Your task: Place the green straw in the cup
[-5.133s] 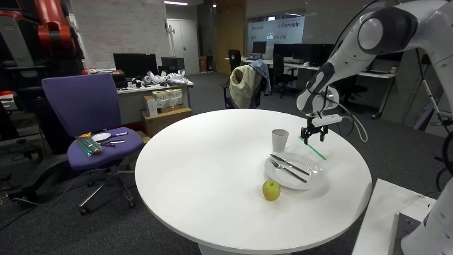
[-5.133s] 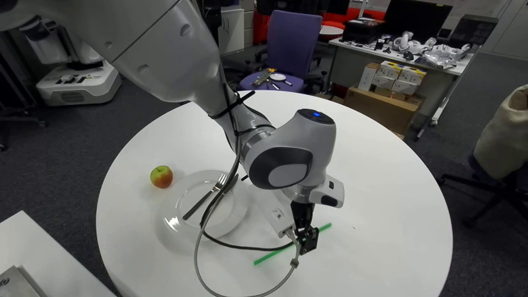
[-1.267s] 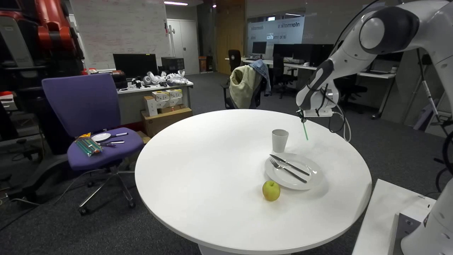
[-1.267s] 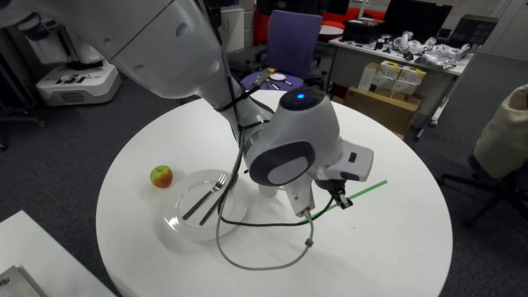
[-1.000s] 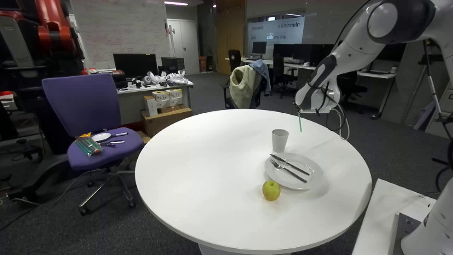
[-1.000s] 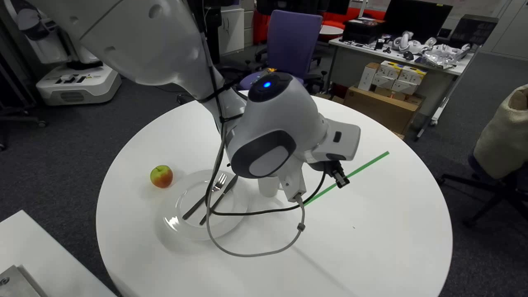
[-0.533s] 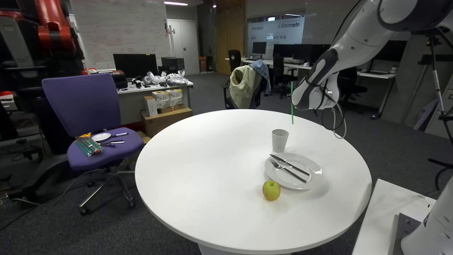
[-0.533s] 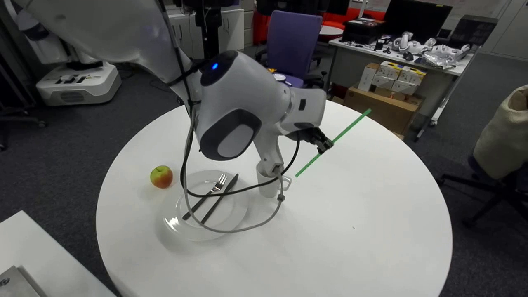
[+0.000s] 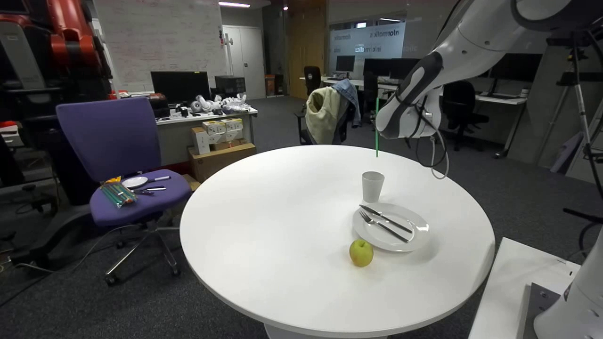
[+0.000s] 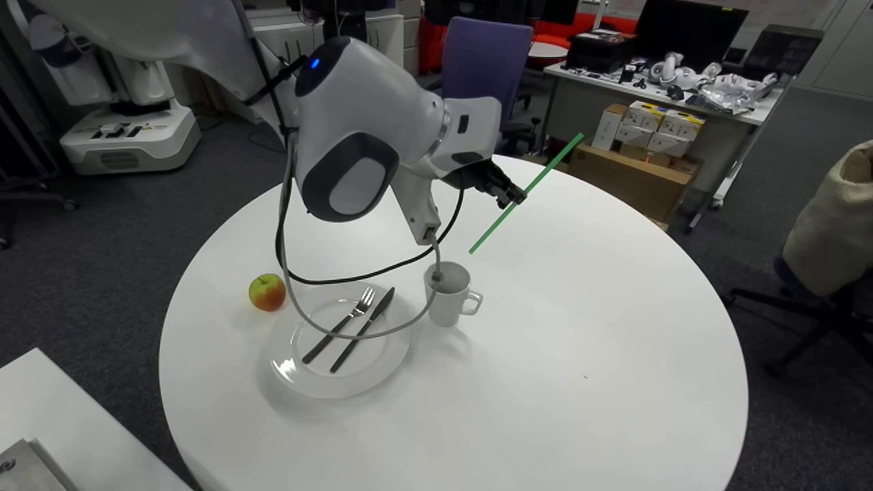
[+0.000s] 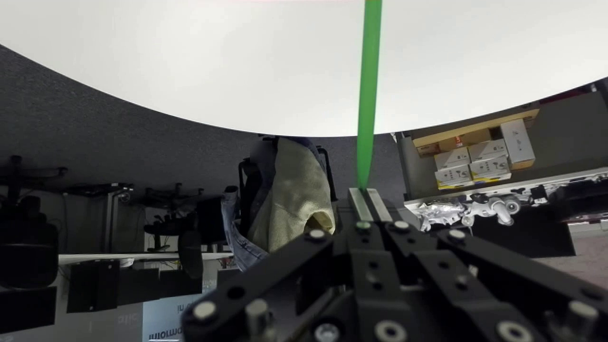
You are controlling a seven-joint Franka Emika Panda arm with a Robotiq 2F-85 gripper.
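Observation:
The green straw (image 9: 377, 146) (image 10: 552, 165) (image 11: 369, 80) hangs in the air, gripped near its middle. My gripper (image 10: 516, 198) (image 11: 365, 190) is shut on it, with the straw rising from between the fingertips in the wrist view. In an exterior view the straw looks upright; the hand hides the jaws there. A white cup (image 9: 372, 188) (image 10: 451, 307) with a handle stands upright on the table. The straw's lower end is above rim height and apart from the cup, a little beyond it. The cup is out of the wrist view.
Beside the cup a white plate (image 9: 424, 238) (image 10: 392, 365) carries a fork (image 10: 337, 335) and a knife (image 10: 365, 327). An apple (image 9: 361, 253) (image 10: 267, 292) sits near the plate. The arm's cable (image 10: 382, 334) loops down in front of the cup. All stand on a round white table (image 9: 264, 226).
Five seconds ago the straw lay on the table under the open gripper. Since then it has been gripped, lifted and turned upright. In the last second it rose further and moved toward the cup's side.

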